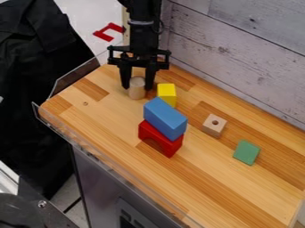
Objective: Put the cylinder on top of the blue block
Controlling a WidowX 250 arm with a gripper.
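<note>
Showing low on the grey front [98, 187] under the table [220, 187] is one dark panel [126, 220] with pale marks, cut off at the bottom edge. Six pieces stand or lie on the tabletop side: one cylinder [137, 86], one blue block [165, 116], one red arch [158, 139], one yellow block [167, 93], one green block [246, 152] and one wooden cube [214, 125] with a single hole. A second red piece [108, 32] is beyond the far left edge. The blue block rests tilted on the red arch, the yellow block close behind it. The cylinder is upright near the table's far end, inside the reach of the one claw [138, 89]; whether that is wide, narrow or gripping it, I cannot tell.
</note>
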